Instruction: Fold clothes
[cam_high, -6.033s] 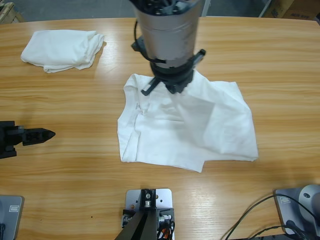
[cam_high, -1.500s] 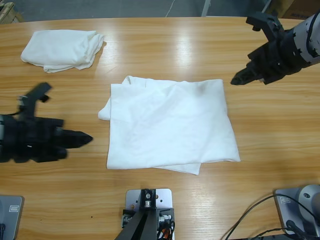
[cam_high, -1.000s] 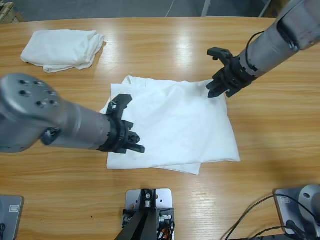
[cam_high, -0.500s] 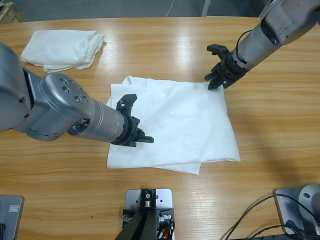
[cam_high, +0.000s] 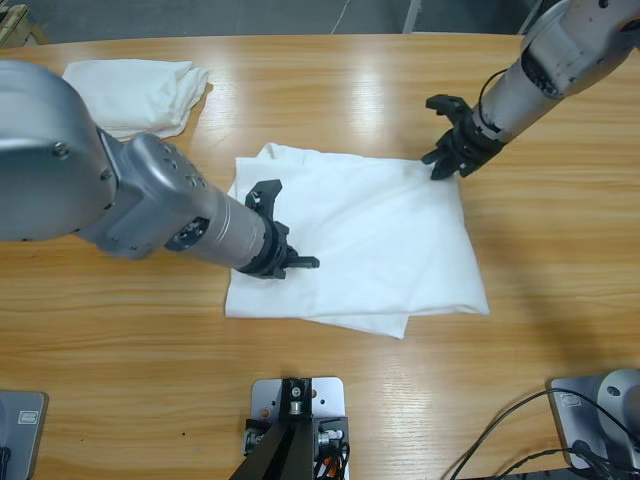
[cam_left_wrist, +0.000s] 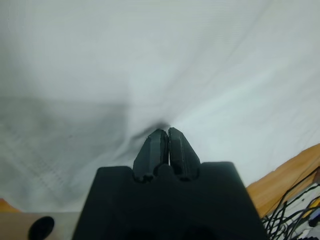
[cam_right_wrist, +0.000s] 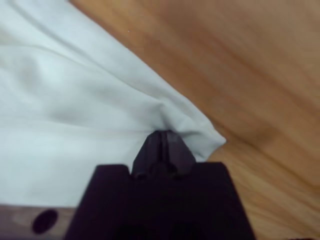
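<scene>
Big wood table (cam_high: 330, 90) fills the high view. Next biggest: the left arm (cam_high: 120, 195), fat & silver, comes in from the left edge & reaches over to the mid of the table. Right arm (cam_high: 555, 60) comes down from the top right corner.

The large T-shirt (cam_high: 380, 250) lies half folded in the mid of the table, white, w/ a 2nd layer poking out along its near edge. A small T-shirt (cam_high: 140, 90) sits folded up at the far left of the table, well apart from the big one, partly behind the left arm.

Left gripper (cam_high: 295, 265) is down on the big shirt near its left edge. In the left wrist view its jaws are pressed together, w/ a small pucker of cloth at the tips (cam_left_wrist: 165, 131).

Right gripper (cam_high: 445, 165) is at the shirt's far right corner. In the right wrist view its jaws are closed tight on that corner (cam_right_wrist: 165, 132), the cloth bunched up round the tips, bare wood just beside it.
</scene>
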